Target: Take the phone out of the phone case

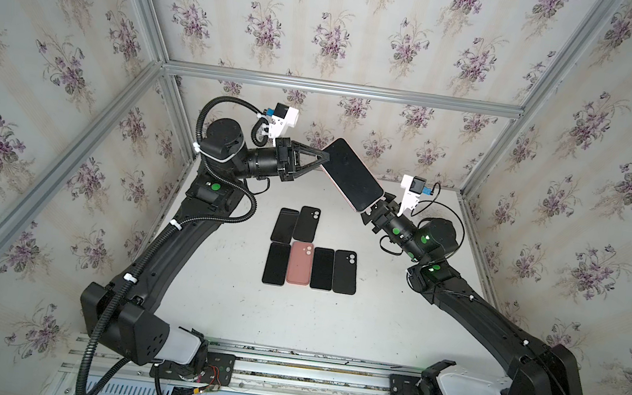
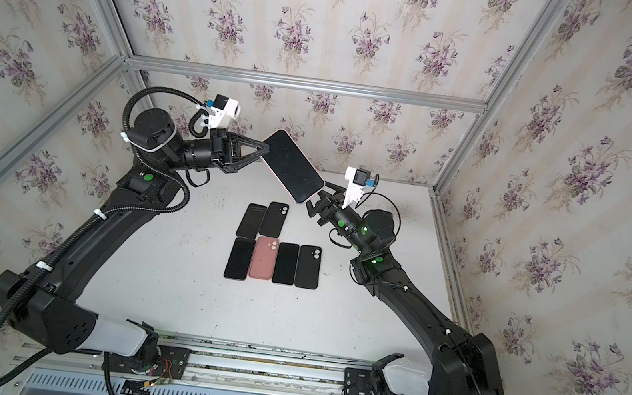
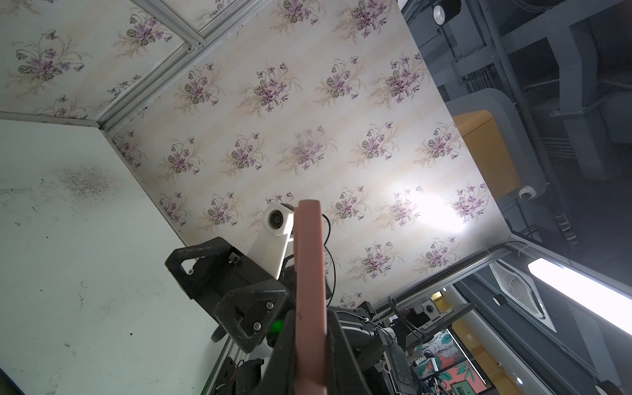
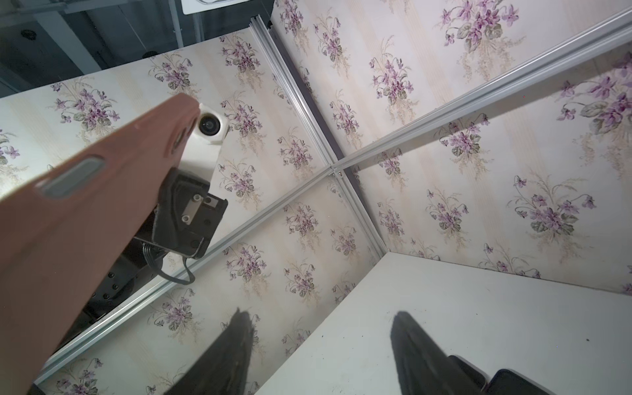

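The phone (image 1: 351,174) (image 2: 293,165) hangs in the air above the back of the table, dark screen up, tilted down to the right. It sits in a pink phone case (image 3: 307,266) (image 4: 85,212), whose rim shows along the phone's lower edge. My left gripper (image 1: 326,158) (image 2: 266,149) (image 3: 309,328) is shut on the cased phone's upper left end. My right gripper (image 1: 373,211) (image 2: 317,202) (image 4: 321,316) stands open just under the lower right end. Nothing lies between its fingers (image 4: 239,342); the case passes beside them.
On the white table (image 1: 396,302) lie several dark phones and cases in two rows (image 1: 295,227), with a pink case (image 1: 300,262) (image 2: 264,257) among them. Flowered walls and aluminium posts close in the back and sides.
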Robot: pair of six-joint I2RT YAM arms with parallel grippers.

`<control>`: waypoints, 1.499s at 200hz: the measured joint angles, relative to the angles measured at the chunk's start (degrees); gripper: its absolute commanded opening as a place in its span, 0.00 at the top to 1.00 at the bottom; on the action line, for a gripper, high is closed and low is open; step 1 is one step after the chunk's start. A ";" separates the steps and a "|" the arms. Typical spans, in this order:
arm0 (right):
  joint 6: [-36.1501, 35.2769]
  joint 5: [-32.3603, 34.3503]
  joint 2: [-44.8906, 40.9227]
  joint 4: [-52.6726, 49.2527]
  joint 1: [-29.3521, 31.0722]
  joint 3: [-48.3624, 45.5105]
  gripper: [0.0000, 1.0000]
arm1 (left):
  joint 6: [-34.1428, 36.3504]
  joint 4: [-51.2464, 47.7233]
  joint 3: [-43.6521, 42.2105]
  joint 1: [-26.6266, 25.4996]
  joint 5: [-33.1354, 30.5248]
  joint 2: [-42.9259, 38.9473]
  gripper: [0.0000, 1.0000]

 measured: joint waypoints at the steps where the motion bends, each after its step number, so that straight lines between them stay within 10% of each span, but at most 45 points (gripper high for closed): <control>1: 0.07 -0.11 0.00 0.02 -0.04 0.00 0.31 | -0.11 0.07 0.00 0.00 -0.02 0.00 1.00; 82: 5.81 -9.07 -2.86 4.96 3.10 -2.34 0.29 | -12.24 11.37 -1.16 -0.11 -3.91 3.72 1.00; 300: 11.39 -8.37 1.44 14.38 2.45 0.68 0.29 | -16.68 16.17 -4.42 -0.52 -5.51 4.48 1.00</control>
